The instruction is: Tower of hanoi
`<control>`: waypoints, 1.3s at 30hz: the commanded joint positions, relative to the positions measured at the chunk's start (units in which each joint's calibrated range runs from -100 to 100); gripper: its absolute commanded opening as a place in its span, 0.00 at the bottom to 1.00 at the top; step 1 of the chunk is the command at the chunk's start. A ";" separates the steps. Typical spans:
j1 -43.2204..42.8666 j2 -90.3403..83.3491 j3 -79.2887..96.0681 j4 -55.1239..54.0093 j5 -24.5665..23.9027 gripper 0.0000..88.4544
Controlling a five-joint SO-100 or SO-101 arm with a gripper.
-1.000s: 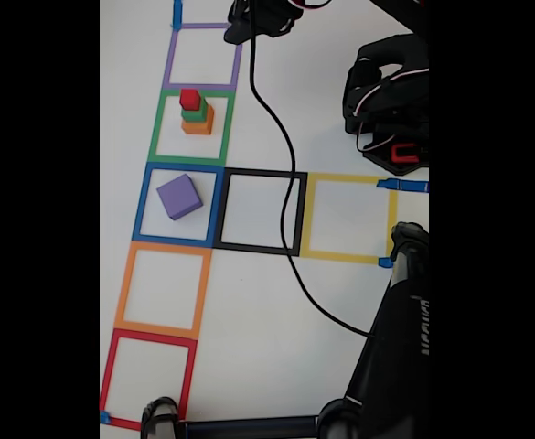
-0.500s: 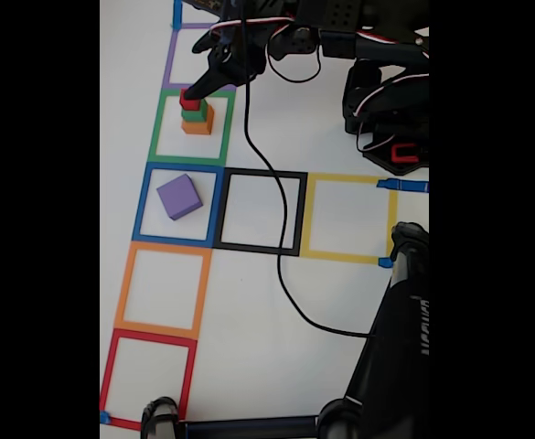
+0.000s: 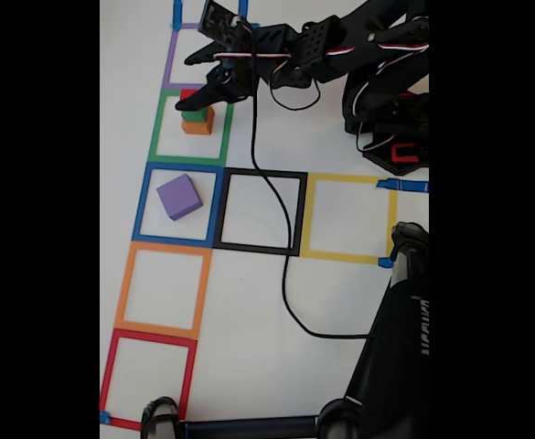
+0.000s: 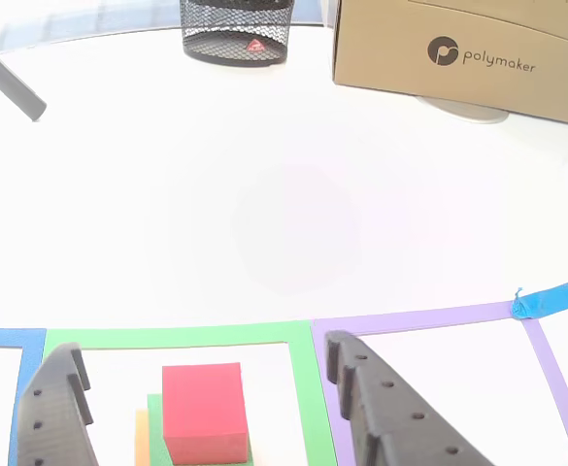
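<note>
Hand (image 4: 206,408) spread wide, straddling the red cube (image 4: 203,412); a skewed close could topple the stack (image 3: 197,119).

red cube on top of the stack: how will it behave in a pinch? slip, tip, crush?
The red cube looks rigid with flat sides, so it should pinch squarely and not roll. It looks small, so probably light. It sits on the narrow green cube, so an off-centre nudge from the open end effector may topple the stack.
</note>
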 commanded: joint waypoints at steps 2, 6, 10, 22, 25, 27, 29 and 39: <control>-0.18 6.66 -0.29 -9.70 0.36 0.31; -0.37 10.53 -0.20 -13.42 0.36 0.31; -0.95 14.17 -0.20 -17.31 0.36 0.31; -1.81 20.46 -0.11 -22.74 0.36 0.30; -1.91 21.43 -0.11 -23.30 0.36 0.29; -2.10 22.08 -0.11 -23.79 0.36 0.29; -2.29 22.72 -0.11 -24.11 0.36 0.28; -3.54 23.85 -0.11 -25.33 0.36 0.27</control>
